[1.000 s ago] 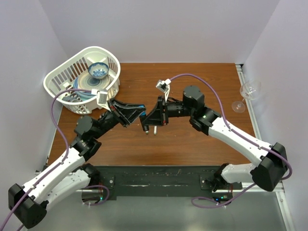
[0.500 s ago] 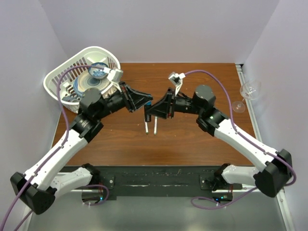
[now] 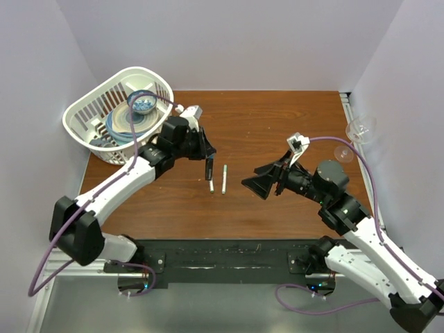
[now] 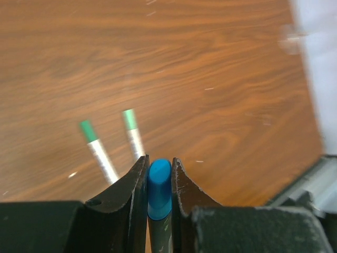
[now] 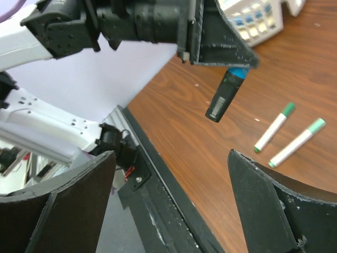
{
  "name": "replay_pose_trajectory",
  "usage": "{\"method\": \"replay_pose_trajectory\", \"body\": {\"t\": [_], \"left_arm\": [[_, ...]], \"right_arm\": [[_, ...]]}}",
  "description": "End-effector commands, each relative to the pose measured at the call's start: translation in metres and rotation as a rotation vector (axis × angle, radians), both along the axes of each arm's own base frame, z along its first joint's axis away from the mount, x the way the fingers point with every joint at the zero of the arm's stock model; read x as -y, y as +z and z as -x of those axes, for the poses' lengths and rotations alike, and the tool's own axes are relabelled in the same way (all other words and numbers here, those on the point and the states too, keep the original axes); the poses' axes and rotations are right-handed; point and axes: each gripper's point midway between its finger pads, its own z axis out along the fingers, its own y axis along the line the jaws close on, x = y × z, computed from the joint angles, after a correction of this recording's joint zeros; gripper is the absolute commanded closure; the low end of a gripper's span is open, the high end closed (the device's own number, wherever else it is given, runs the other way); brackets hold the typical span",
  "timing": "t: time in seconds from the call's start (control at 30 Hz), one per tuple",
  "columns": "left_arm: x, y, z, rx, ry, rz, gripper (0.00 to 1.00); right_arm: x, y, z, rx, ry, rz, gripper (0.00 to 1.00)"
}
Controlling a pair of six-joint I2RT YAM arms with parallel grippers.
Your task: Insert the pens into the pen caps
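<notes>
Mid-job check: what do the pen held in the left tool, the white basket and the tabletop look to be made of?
The held pen is probably plastic: its blue cap is smooth with a soft sheen. The basket looks like white moulded plastic, going by its slotted walls. The table is wood or a wood-look laminate, with brown grain and a slight gloss.

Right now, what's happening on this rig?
The left end effector is shut on the blue plastic cap of a dark-bodied pen, holding it off the brown wooden table with the body hanging down. Two slim white pens with green ends lie side by side on the table nearby. The right end effector hangs open and empty to their right.
</notes>
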Motion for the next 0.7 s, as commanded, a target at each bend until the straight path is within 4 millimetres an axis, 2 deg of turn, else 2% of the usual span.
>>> {"method": "replay_pose_trajectory", "body": {"t": [0.0, 0.07, 0.17, 0.5, 0.6, 0.67], "left_arm": [[-0.039, -0.062, -0.021, -0.072, 0.189, -0.179, 1.0], [-0.049, -0.087, -0.025, -0.112, 0.224, -0.236, 1.0], [-0.056, -0.11, -0.033, -0.141, 0.258, -0.292, 1.0], [-0.061, -0.169, -0.052, -0.214, 0.287, -0.406, 1.0], [-0.061, -0.175, -0.054, -0.216, 0.283, -0.412, 0.88], [-0.061, -0.174, -0.053, -0.213, 0.279, -0.408, 0.72]], "right_arm": [[0.016, -0.019, -0.014, -0.065, -0.131, 0.075, 0.08], [0.017, -0.023, -0.015, -0.081, -0.141, 0.099, 0.08], [0.017, -0.022, -0.017, -0.08, -0.142, 0.103, 0.08], [0.019, -0.028, -0.022, -0.104, -0.174, 0.104, 0.08], [0.02, -0.031, -0.024, -0.104, -0.186, 0.12, 0.07], [0.022, -0.034, -0.025, -0.116, -0.199, 0.13, 0.07]]}}
